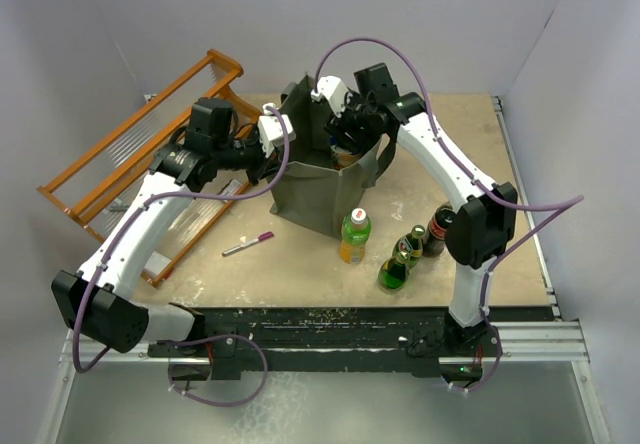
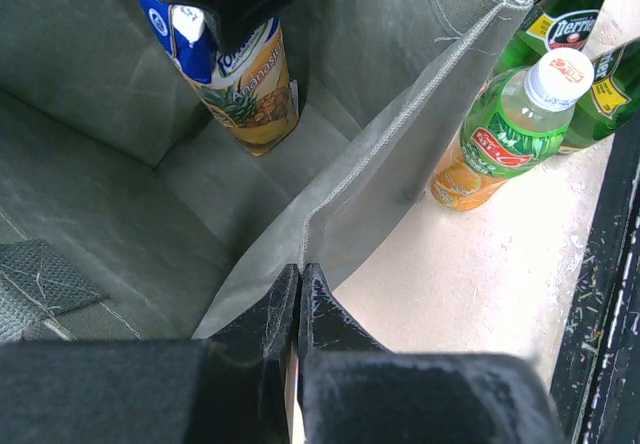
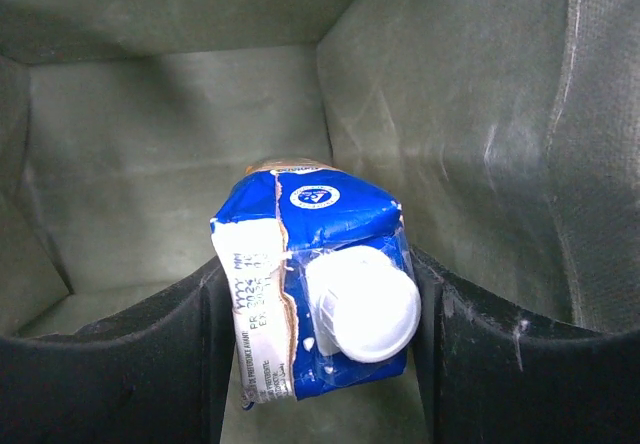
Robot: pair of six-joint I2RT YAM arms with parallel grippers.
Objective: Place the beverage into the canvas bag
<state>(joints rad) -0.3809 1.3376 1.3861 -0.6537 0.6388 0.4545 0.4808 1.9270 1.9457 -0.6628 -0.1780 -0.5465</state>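
The grey-green canvas bag [image 1: 318, 196] stands open at the table's middle back. My left gripper [image 2: 299, 282] is shut on the bag's near rim [image 2: 400, 149] and holds it open. My right gripper [image 3: 318, 309] is opening around a blue juice carton [image 3: 300, 274] with a white cap that stands upright inside the bag, on the bag's floor [image 3: 170, 164]. The carton also shows in the left wrist view [image 2: 235, 69], pineapple print on its side, resting on the bag's bottom. In the top view my right gripper [image 1: 347, 129] reaches down into the bag's mouth.
An orange-drink bottle [image 1: 354, 236] stands just in front of the bag. Two green glass bottles [image 1: 398, 264] and a dark bottle [image 1: 437, 230] stand to its right. A pink pen [image 1: 247, 245] lies front left. An orange wooden rack [image 1: 130, 164] lies at the left.
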